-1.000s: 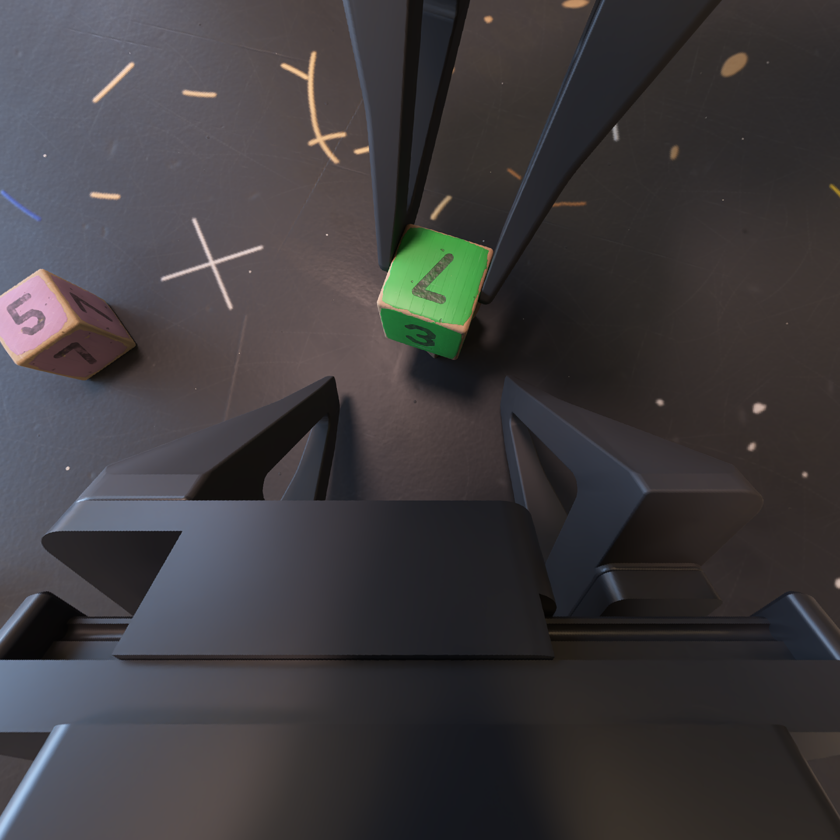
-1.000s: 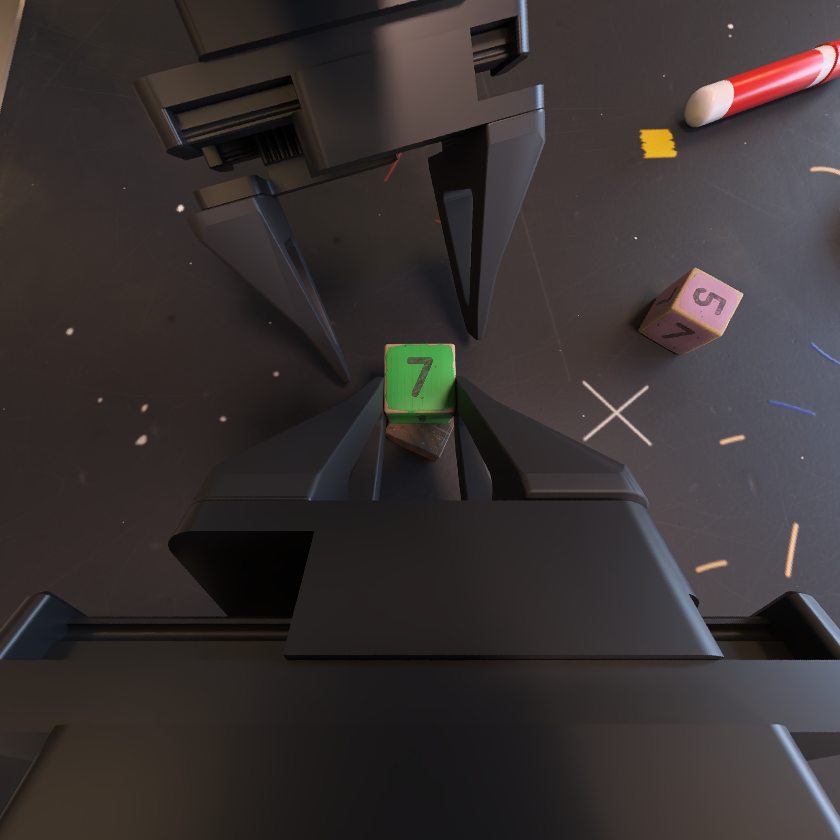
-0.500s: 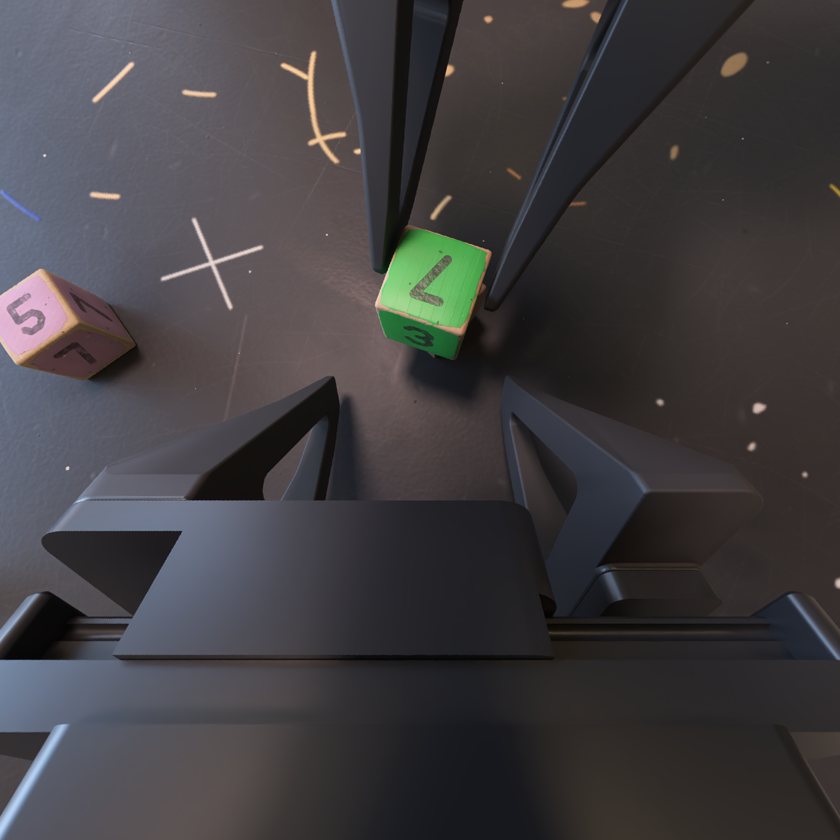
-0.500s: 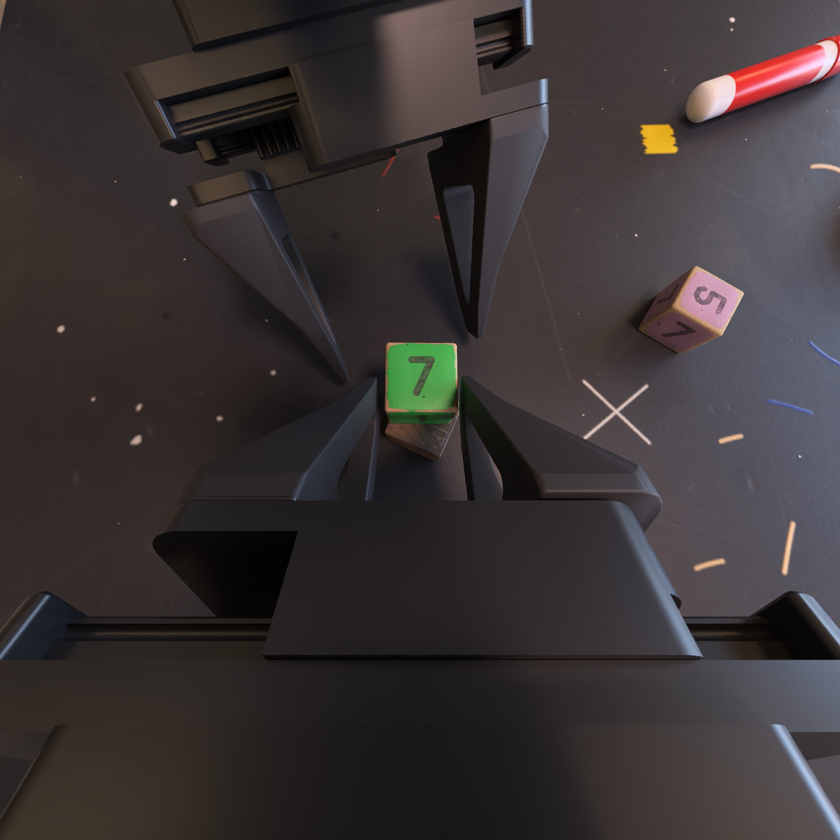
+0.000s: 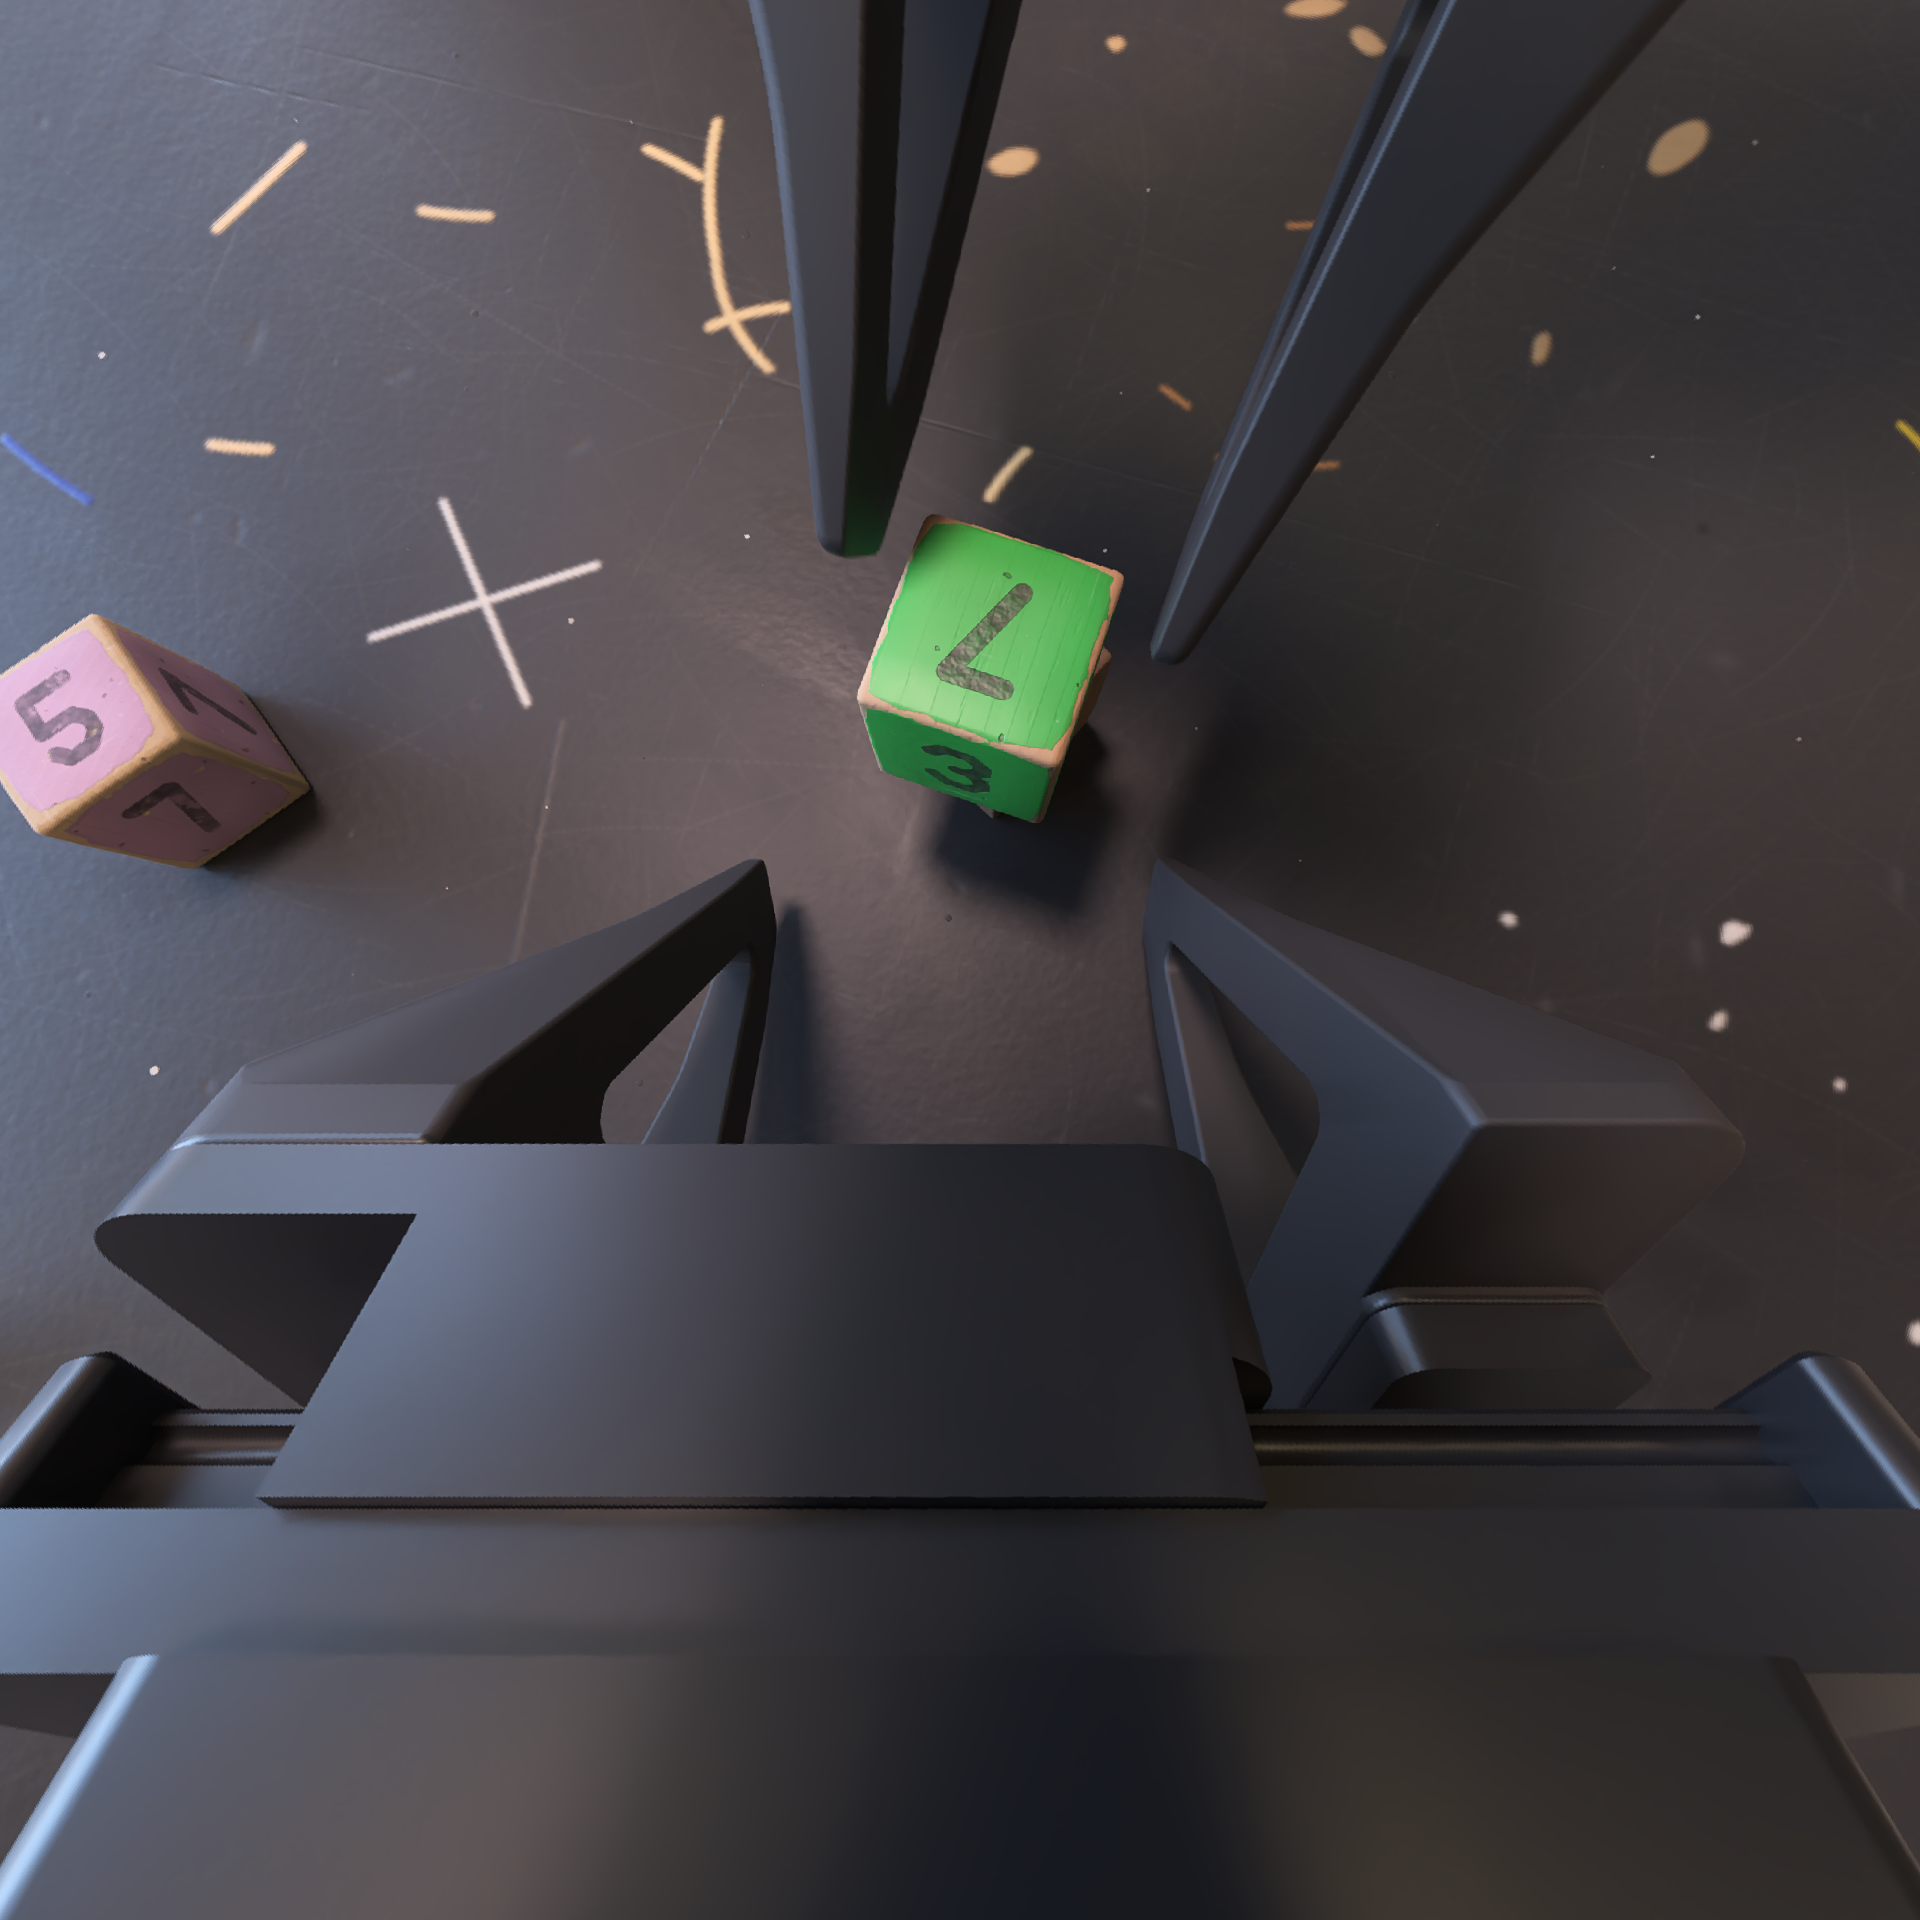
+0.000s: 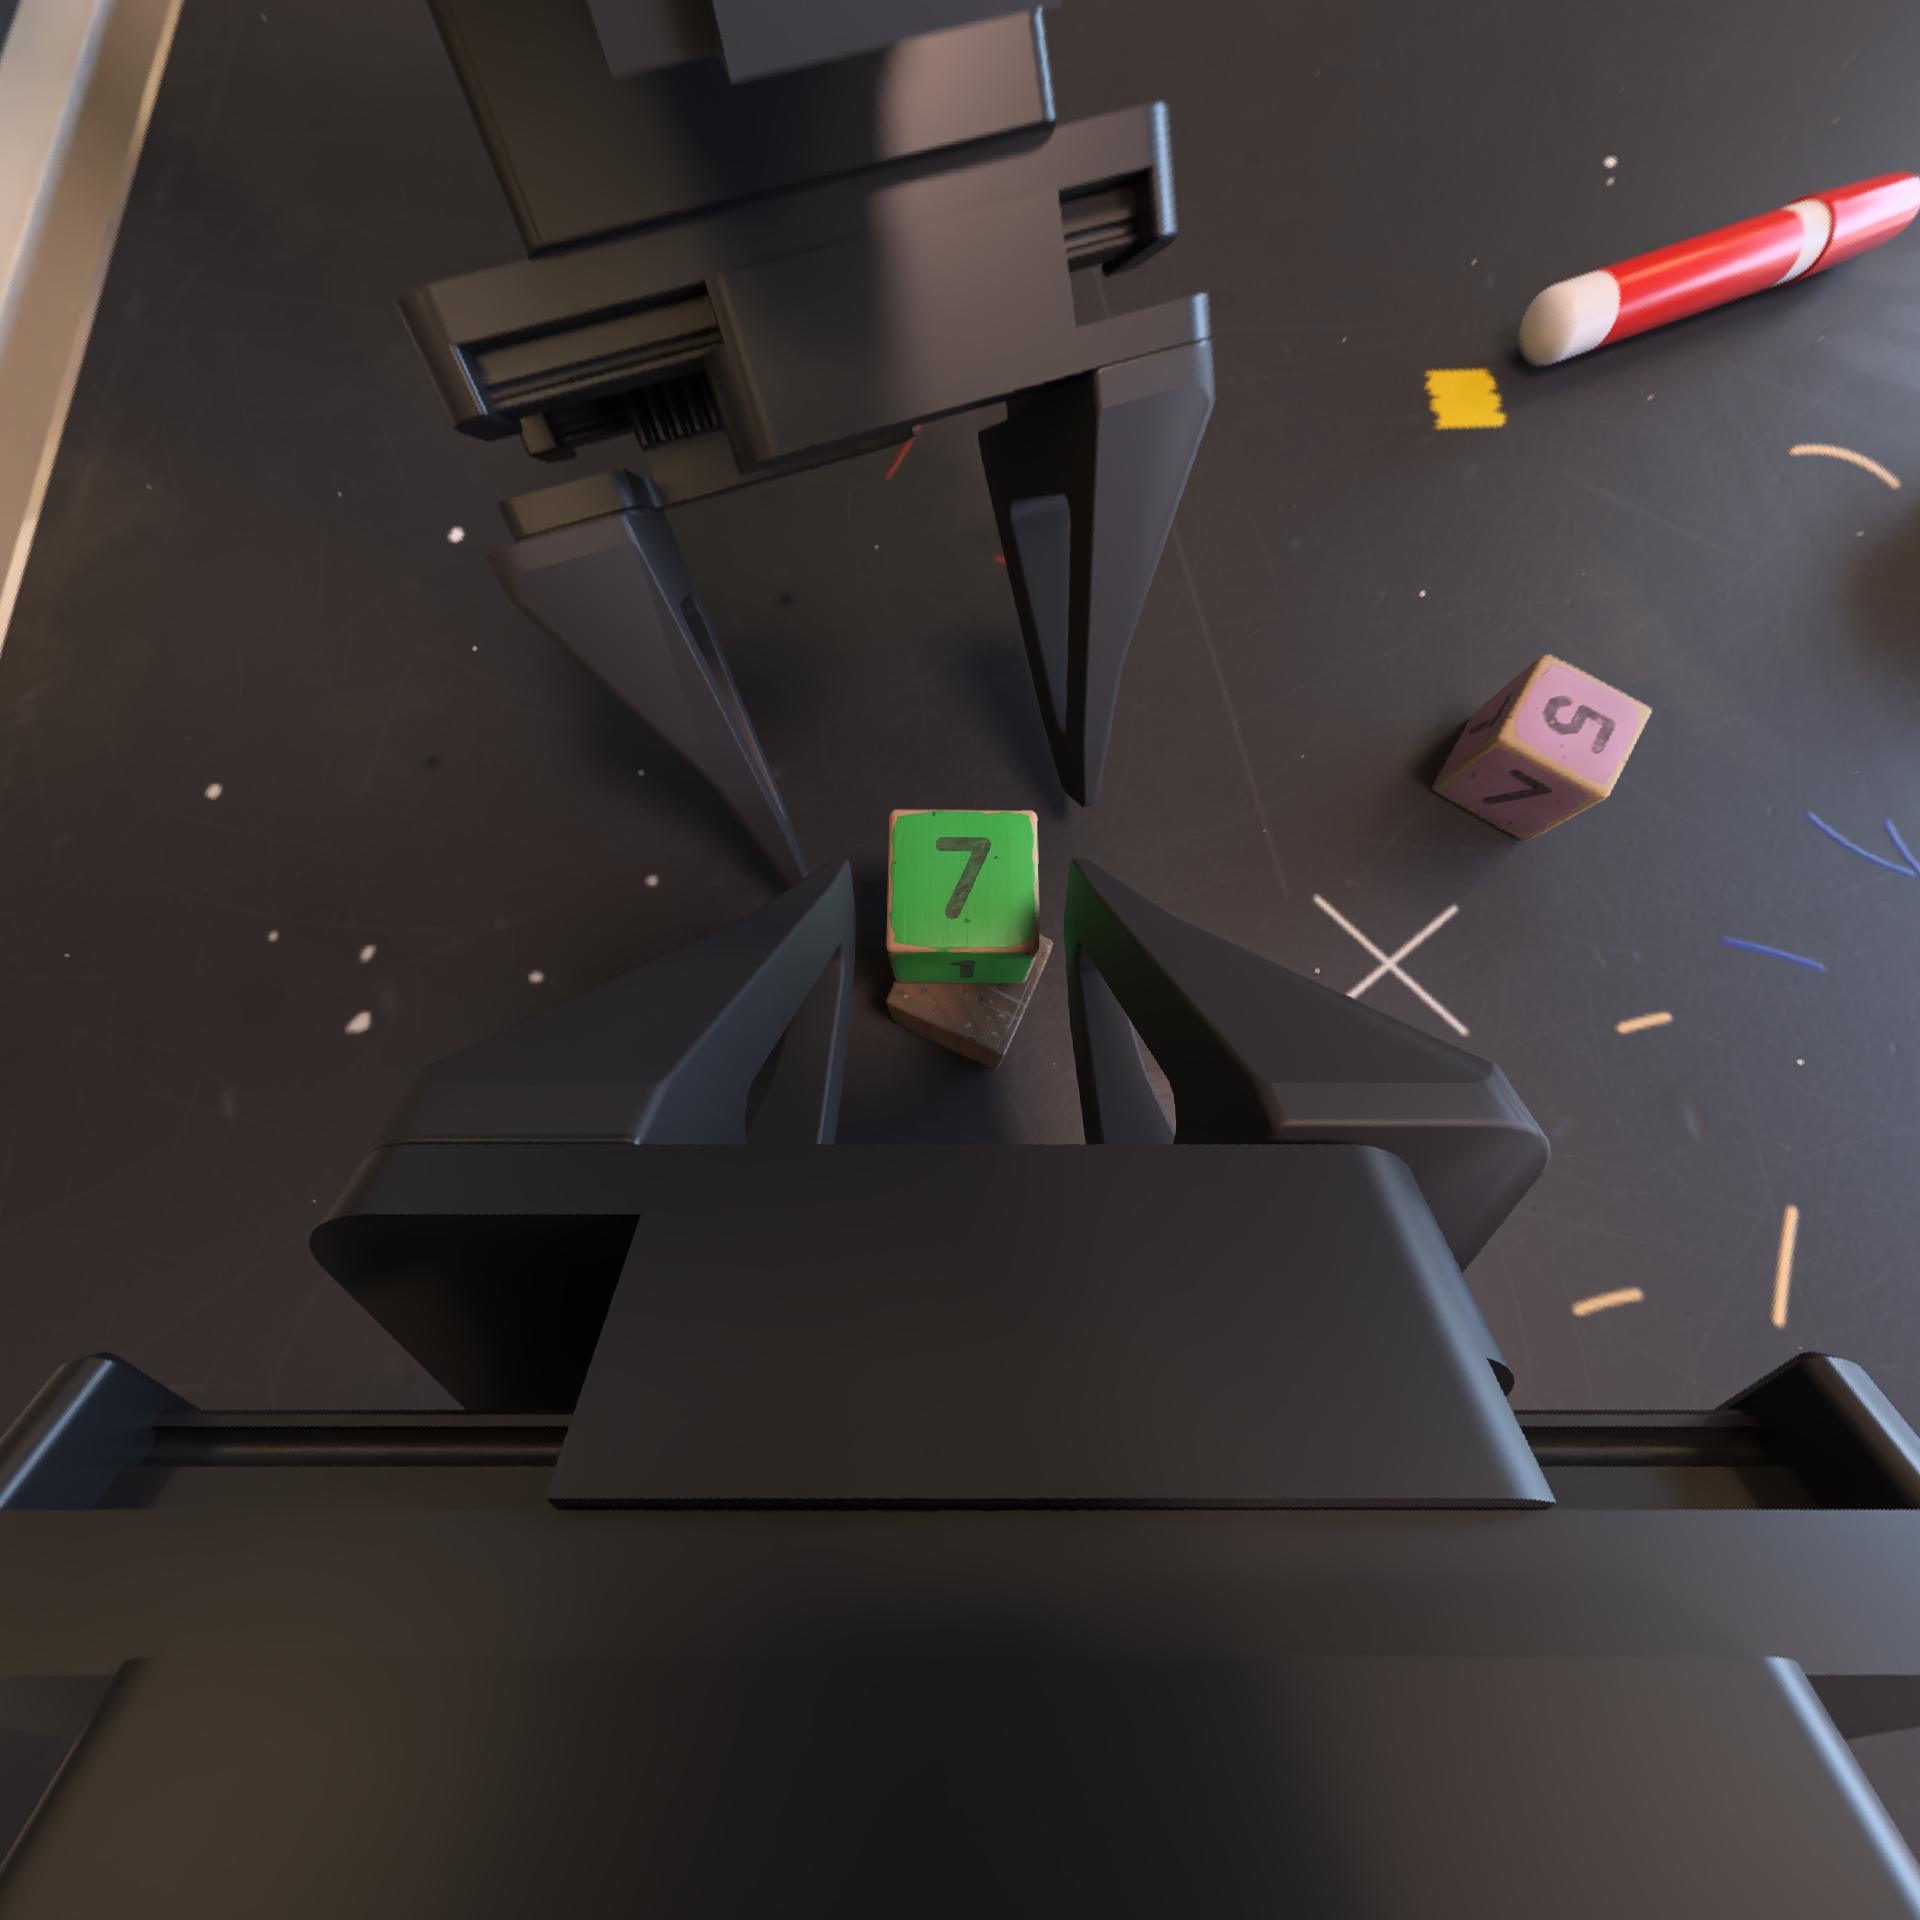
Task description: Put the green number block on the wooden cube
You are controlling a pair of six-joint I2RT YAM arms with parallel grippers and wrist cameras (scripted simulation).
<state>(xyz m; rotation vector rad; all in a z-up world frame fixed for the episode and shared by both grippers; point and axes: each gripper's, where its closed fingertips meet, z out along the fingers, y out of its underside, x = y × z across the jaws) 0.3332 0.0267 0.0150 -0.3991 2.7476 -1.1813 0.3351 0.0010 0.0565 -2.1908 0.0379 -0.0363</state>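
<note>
While parted, the right gripper [image 6: 961, 883] flanks a green painted number block [image 6: 963, 883] set on a worn wooden cube [image 6: 971, 1023].
Light, rigid and smooth-faced, its side faces are best gripped; the left gripper [image 5: 956, 883] is spread.

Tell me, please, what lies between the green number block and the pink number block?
Only bare dark tabletop with a white chalk cross lies between the green number block and the pink number block; both wrist views show it.

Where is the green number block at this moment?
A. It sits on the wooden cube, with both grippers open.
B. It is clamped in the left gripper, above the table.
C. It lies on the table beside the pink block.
A: the green number block rests on the wooden cube, between the spread fingers of the right gripper, which do not touch it; the left gripper is open too.
</note>
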